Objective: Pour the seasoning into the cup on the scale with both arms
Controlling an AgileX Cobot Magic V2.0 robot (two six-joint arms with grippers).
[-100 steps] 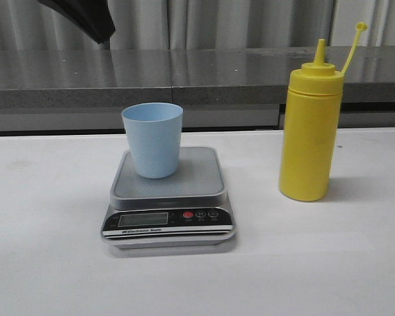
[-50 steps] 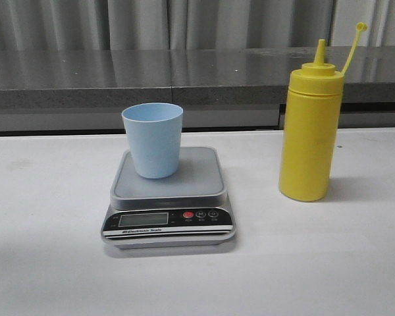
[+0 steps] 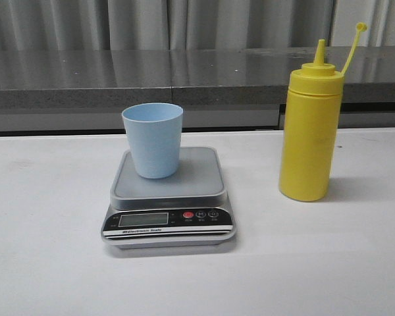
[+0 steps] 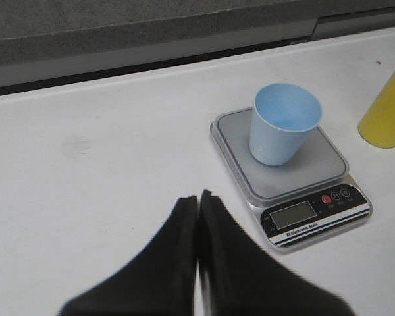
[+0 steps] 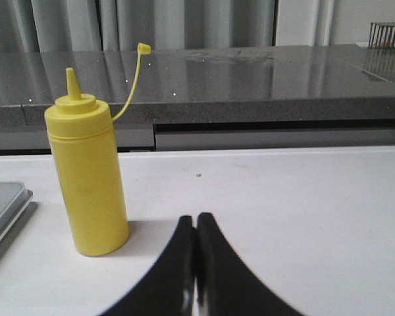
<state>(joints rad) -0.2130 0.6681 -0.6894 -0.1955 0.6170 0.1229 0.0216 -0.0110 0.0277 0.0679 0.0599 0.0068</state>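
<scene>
The pale blue cup (image 3: 153, 139) stands upright on the scale (image 3: 168, 197), left of the table's middle. The yellow seasoning bottle (image 3: 311, 126) stands upright to its right, cap off and hanging on its strap. Neither gripper shows in the front view. In the left wrist view my left gripper (image 4: 198, 195) is shut and empty above the table, off to the side of the scale (image 4: 296, 178) and cup (image 4: 282, 124). In the right wrist view my right gripper (image 5: 195, 217) is shut and empty, beside the seasoning bottle (image 5: 89, 181), not touching it.
A grey stone counter (image 3: 184, 76) runs along the back behind the white table (image 3: 52, 263). Grey curtains hang behind it. An edge of the scale shows in the right wrist view (image 5: 3, 204).
A black arm part at the front view's top left earlier has moved out of view. The cup, scale and bottle have not moved.
</scene>
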